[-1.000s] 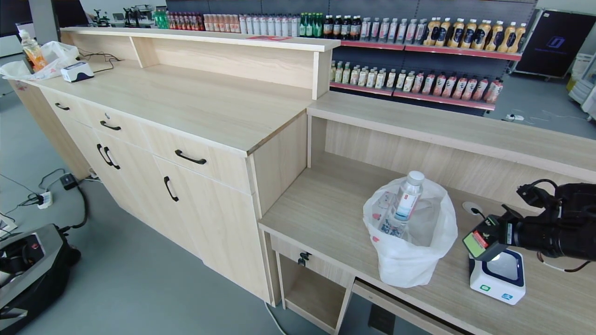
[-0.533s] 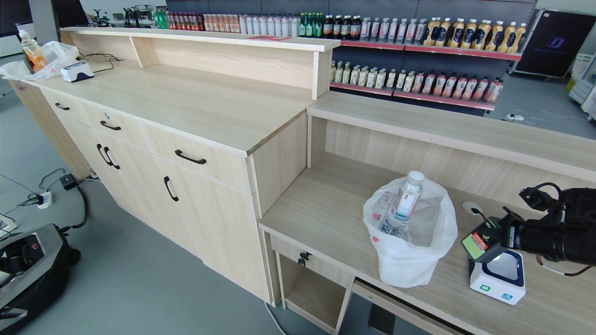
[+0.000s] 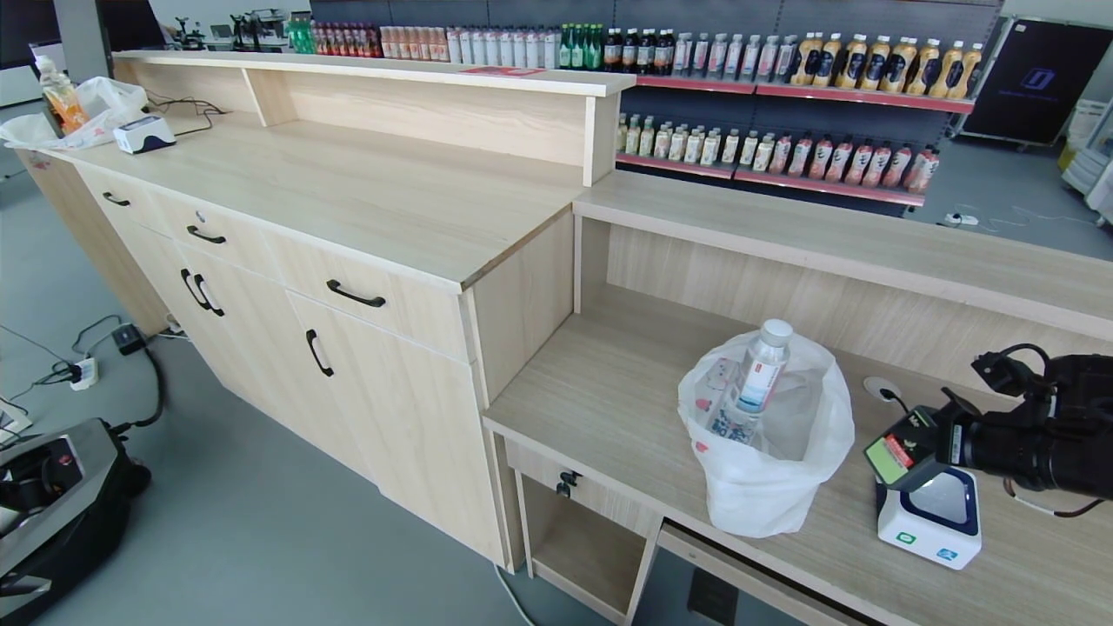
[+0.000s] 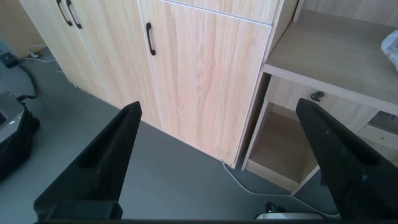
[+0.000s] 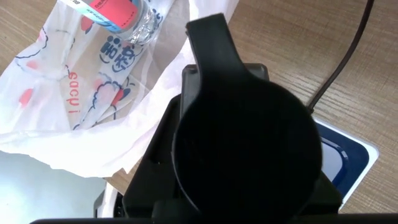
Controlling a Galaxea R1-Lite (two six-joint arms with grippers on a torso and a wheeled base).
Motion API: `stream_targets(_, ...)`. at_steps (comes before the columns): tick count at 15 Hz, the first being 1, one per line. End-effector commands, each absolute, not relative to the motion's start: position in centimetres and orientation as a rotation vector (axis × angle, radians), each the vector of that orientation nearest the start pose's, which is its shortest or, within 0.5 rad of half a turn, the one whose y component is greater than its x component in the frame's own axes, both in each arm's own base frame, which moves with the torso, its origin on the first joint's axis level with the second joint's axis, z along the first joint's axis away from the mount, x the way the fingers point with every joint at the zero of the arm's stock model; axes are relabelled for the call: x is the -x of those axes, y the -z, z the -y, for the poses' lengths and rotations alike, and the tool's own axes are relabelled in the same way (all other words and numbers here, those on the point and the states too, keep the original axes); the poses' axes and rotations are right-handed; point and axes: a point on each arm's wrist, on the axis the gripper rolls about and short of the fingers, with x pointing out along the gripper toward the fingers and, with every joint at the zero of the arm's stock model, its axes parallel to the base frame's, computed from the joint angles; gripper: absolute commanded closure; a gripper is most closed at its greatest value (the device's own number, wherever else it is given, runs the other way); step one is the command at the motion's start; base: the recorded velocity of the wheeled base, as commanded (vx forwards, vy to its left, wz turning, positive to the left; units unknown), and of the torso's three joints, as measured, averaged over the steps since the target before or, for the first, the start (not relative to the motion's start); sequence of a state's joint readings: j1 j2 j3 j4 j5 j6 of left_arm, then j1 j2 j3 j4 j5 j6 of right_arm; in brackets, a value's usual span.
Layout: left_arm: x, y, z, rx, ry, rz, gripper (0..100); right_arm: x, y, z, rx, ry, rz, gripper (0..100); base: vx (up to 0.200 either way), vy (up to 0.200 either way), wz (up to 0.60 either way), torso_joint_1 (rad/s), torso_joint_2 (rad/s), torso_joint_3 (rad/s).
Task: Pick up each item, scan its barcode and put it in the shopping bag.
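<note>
Holding small item point(image 3: 896, 454) over scanner point(image 3: 927, 527), right jaws apparently clamped, barely shifted since before, left jaws spread.

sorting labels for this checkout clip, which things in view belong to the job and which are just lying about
Job: green-and-red item in the right gripper, scanner beneath it, shopping bag, water bottle inside.
Lying about: drink shelves, far counter's bag and second scanner, floor power strip.
</note>
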State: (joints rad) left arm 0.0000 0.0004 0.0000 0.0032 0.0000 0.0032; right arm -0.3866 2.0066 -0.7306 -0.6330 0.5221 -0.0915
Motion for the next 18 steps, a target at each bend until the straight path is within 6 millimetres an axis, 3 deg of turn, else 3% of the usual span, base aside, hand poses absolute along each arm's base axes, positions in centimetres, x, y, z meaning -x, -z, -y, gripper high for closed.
stream_targets(1,2.3,-7.5,0.0,-0.003,0.000,-0.003,0,-30.9,-6.5,11.5,-0.198,-0.155,-0.577,100,0.000,0.000,0.00,0.000,0.00,0.000)
stream_targets(7,2.3,-7.5,0.0,-0.003,0.000,-0.003,0,-31.0,-6.2,11.5,-0.200,-0.154,-0.585,100,0.000,0.000,0.00,0.000,0.00,0.000)
stream_targets(11,2.3,-7.5,0.0,-0.003,0.000,-0.003,0,-30.8,-7.0,11.7,-0.194,-0.150,-0.559,100,0.000,0.000,0.00,0.000,0.00,0.000)
stream_targets(13,2.3,-7.5,0.0,-0.003,0.000,-0.003,0,-30.1,-11.6,10.6,-0.057,-0.186,-0.426,100,0.000,0.000,0.00,0.000,0.00,0.000)
stream_targets(15,2.3,-7.5,0.0,-0.003,0.000,-0.003,0,-27.7,-15.3,9.2,0.225,-0.234,-0.303,100,0.000,0.000,0.00,0.000,0.00,0.000)
stream_targets(18,2.3,-7.5,0.0,-0.003,0.000,-0.003,0,-23.5,-17.6,7.4,0.484,-0.253,-0.203,100,0.000,0.000,0.00,0.000,0.00,0.000)
